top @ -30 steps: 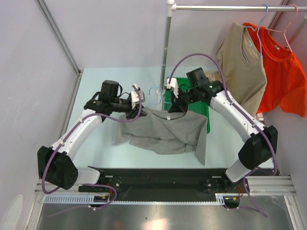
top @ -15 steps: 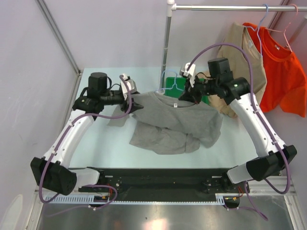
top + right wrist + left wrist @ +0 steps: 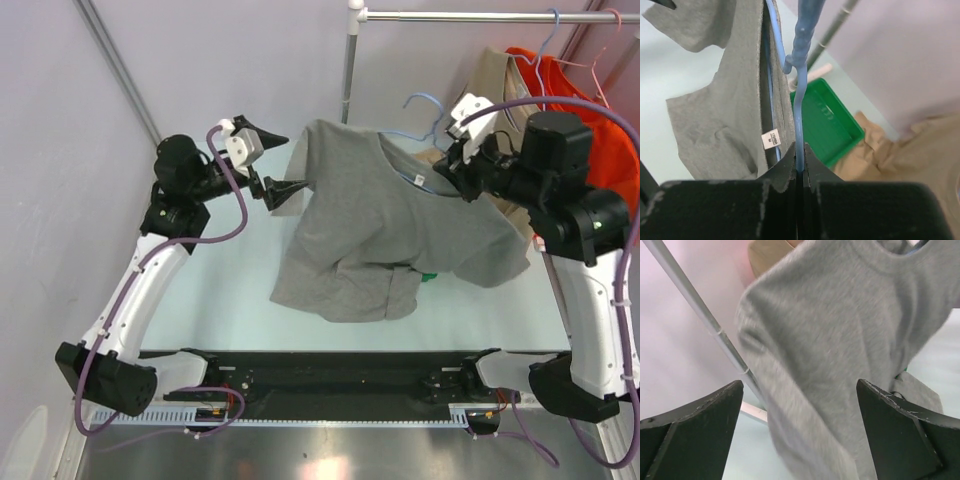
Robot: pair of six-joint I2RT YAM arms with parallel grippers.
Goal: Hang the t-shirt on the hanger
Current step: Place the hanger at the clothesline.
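The grey t-shirt point(image 3: 390, 220) hangs with its lower end still on the tabletop point(image 3: 230, 310), its neck round the pale blue hanger point(image 3: 804, 30). The right end effector point(image 3: 800, 170) is clenched on the hanger's wire below the hook. The left end effector point(image 3: 290, 160) is spread wide and empty, just beside the shirt's shoulder. The task looks nearly done, though the fabric hides whether both shoulders sit squarely on the wire. Behind, a tan shirt point(image 3: 495, 75) and an orange-red shirt point(image 3: 600, 90) hang from a rail point(image 3: 480, 16) against pale walls.

left hand point(image 3: 296, 161): raised, gaping wide | right hand point(image 3: 801, 167): raised, clamped tight
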